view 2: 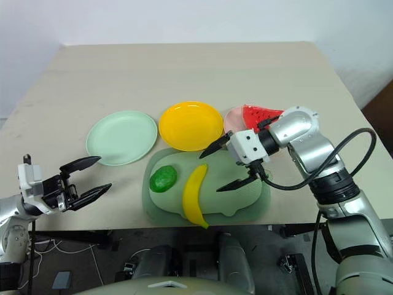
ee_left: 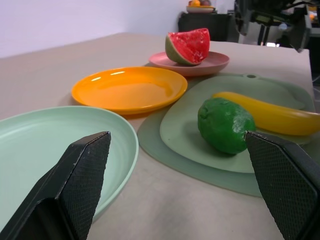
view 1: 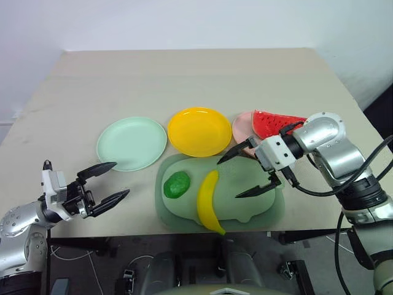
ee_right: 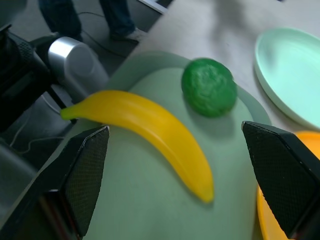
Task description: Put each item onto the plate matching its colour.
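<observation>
A red watermelon wedge (view 1: 274, 123) lies on the pink plate (view 1: 242, 127) at the right. Beside it stand the yellow plate (view 1: 199, 131) and the mint green plate (view 1: 131, 142), both bare. The yellow banana (view 1: 209, 201) and the dark-green lump (view 1: 177, 185) lie on the dull-green mat (view 1: 258, 209) near the table's front edge. My right gripper (view 1: 241, 174) hangs open over the mat just right of the banana, pointing left at it, nothing between its fingers. My left gripper (view 1: 112, 181) stands open and empty at the front left, aimed toward the mat.
The far half of the beige table (view 1: 184, 80) is bare. The table's front edge (view 1: 123, 233) runs close below the mat, and cables and equipment lie on the floor beyond it.
</observation>
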Controlling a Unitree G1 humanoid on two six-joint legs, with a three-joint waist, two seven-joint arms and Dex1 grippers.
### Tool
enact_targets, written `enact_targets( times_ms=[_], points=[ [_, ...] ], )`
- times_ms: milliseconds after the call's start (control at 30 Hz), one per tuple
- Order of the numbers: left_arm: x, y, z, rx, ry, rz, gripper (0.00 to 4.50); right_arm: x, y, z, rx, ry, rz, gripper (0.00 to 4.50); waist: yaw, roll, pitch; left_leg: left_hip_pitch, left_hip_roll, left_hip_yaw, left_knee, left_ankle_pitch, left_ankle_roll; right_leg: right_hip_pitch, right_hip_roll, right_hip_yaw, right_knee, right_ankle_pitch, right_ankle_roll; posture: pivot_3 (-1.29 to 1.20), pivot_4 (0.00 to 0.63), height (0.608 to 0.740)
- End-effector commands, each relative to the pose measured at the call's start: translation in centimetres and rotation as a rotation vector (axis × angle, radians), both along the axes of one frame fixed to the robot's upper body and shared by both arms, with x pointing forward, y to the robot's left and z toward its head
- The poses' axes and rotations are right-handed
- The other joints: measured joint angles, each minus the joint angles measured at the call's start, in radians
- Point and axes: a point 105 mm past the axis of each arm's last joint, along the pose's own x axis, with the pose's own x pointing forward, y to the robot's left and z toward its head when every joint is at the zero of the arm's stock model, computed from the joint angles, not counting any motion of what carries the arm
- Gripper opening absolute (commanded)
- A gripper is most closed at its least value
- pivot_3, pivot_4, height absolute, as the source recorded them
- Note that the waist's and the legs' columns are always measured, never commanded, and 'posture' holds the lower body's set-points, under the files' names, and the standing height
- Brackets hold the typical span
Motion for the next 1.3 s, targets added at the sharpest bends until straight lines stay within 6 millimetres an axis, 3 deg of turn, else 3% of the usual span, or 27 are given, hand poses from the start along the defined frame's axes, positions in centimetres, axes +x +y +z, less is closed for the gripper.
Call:
enact_targets(
  times_ms=[33, 367, 933, 1033, 1233, 1300],
  points=[
    [-0.2, -0.5, 1.0, 0.017, -0.037, -0.019, 4.50, -0.5, 1.7, -0.3, 0.001, -0.018, 0.078, 4.47, 0.000, 0.000, 0.000, 0.000, 0.000, 0.000, 0.000, 0.000, 0.000, 0.000, 0.000, 0.000, 0.000, 0.000, 0.000, 0.00, 0.150, 0.736],
    [-0.3, -0.7, 1.1, 0.012, -0.040, -0.007, 4.50, 0.0, 4.2, -3.8, -0.058, -0.015, 0.134, 4.47, 0.000, 0.000, 0.000, 0.000, 0.000, 0.000, 0.000, 0.000, -0.001, 0.000, 0.000, 0.000, 0.000, 0.000, 0.000, 0.00, 0.150, 0.736],
    [-0.9, 0.1, 0.2, 0.005, -0.037, 0.023, 4.50, 0.6, 5.7, -7.8, -0.167, 0.007, 0.183, 4.47, 0.000, 0.000, 0.000, 0.001, 0.000, 0.000, 0.000, 0.001, -0.002, 0.000, 0.001, 0.000, 0.001, 0.000, 0.000, 0.00, 0.150, 0.736],
    [-1.1, 0.3, -0.1, 0.004, -0.036, 0.030, 4.50, 0.7, 5.5, -8.5, -0.189, 0.015, 0.171, 3.90, -0.001, 0.000, 0.000, 0.002, 0.000, 0.000, 0.000, 0.001, -0.002, 0.001, 0.000, 0.000, 0.001, 0.000, 0.000, 0.00, 0.150, 0.736],
    [-1.1, 0.5, -0.5, 0.002, -0.035, 0.037, 4.50, 0.8, 4.9, -8.6, -0.208, 0.036, 0.155, 1.87, -0.002, 0.000, 0.000, 0.003, 0.000, 0.000, 0.000, 0.001, -0.002, 0.002, 0.001, 0.000, 0.002, 0.000, 0.000, 0.00, 0.150, 0.736],
    [-1.1, 0.5, -0.5, 0.002, -0.036, 0.039, 4.50, 0.8, 4.7, -8.6, -0.210, 0.037, 0.151, 1.62, -0.001, 0.000, 0.000, 0.005, 0.000, 0.000, 0.000, 0.001, -0.002, 0.003, 0.001, 0.000, 0.001, 0.000, 0.000, 0.00, 0.150, 0.736]
  ],
)
